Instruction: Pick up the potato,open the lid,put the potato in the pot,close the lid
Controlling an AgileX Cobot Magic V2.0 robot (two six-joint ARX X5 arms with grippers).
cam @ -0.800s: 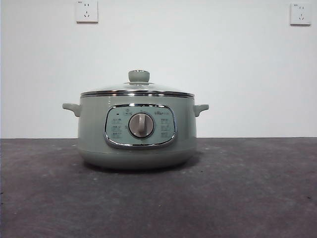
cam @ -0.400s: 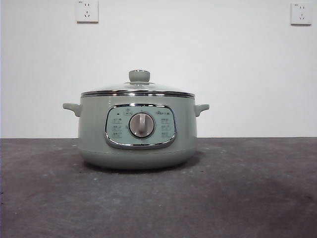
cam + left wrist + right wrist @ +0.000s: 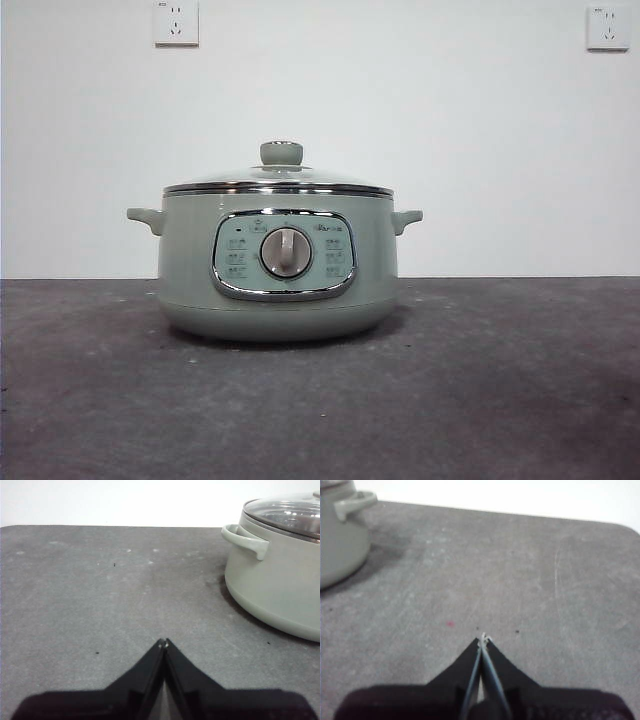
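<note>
Dark grey tabletop (image 3: 520, 400), white wall with two sockets behind. Sage-green pot (image 3: 190, 270) upright at centre, glass lid (image 3: 281, 176) seated on its rim; dial and control panel seen only from front. No potato in any view. Left gripper (image 3: 163, 641) clenched, empty, low over table beside pot. Right gripper (image 3: 483, 639) clenched, empty, opposite side; small red speck (image 3: 450, 624) nearby.

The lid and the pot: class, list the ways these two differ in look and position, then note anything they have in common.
The lid is shallow, domed and see-through glass; the pot is deep, round and opaque.
The lid carries a single knob on top; the pot has two small side handles.
The lid rests on the pot's rim, closing it; the pot stands on the grey table.
Shared: sage-green parts and chrome trim.
</note>
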